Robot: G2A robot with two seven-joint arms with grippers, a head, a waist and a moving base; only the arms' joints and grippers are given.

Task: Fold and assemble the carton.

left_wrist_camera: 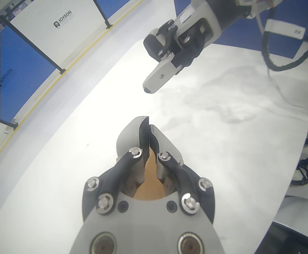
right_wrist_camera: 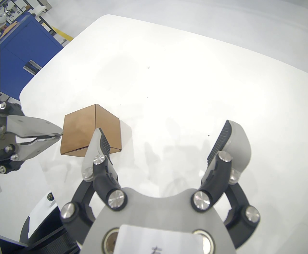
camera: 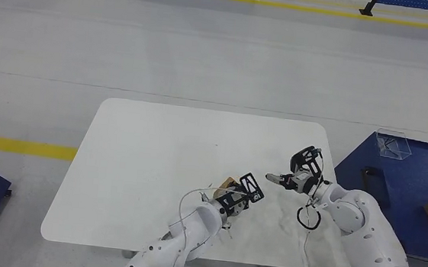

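Brown cardboard carton [right_wrist_camera: 79, 130], cube-shaped, edge nipped by L pincer [right_wrist_camera: 59, 135]

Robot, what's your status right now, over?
Left gripper: jaws shut on carton. Right gripper: jaws open, empty, beside carton. Nothing blocking between them.

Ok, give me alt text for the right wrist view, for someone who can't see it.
A small brown carton, folded into a box shape, is pinched at one edge by the left gripper, with a white table beneath. The right gripper is nearer the camera, open and holding nothing.
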